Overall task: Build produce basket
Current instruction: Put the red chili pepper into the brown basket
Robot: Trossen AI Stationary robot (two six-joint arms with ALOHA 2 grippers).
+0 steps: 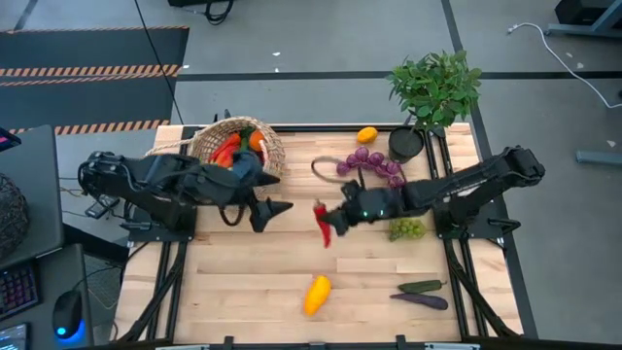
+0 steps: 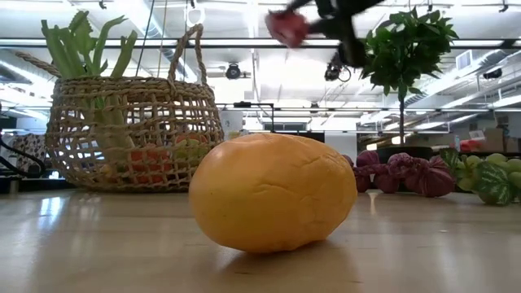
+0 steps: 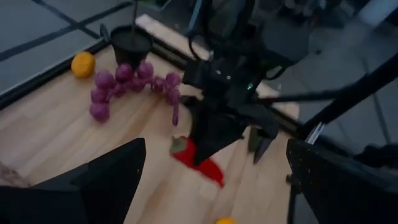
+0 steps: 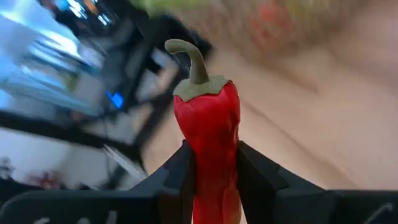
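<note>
Red chili pepper [image 4: 207, 134], clamped between the right gripper [image 1: 335, 220] fingers at frame centre, could slip before reaching the wicker basket [image 1: 255, 142] upper left, beside the spread-fingered left gripper [image 1: 275, 209].

Bright overhead light, soft shadows; wrist views blurred, perhaps by motion.

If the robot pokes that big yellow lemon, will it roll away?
Probably a little: the lemon is rounded and lies alone on the flat table. Its egg shape would likely make it wobble and curve, not run straight. It looks smooth, so perhaps slippery for a pincer.
</note>
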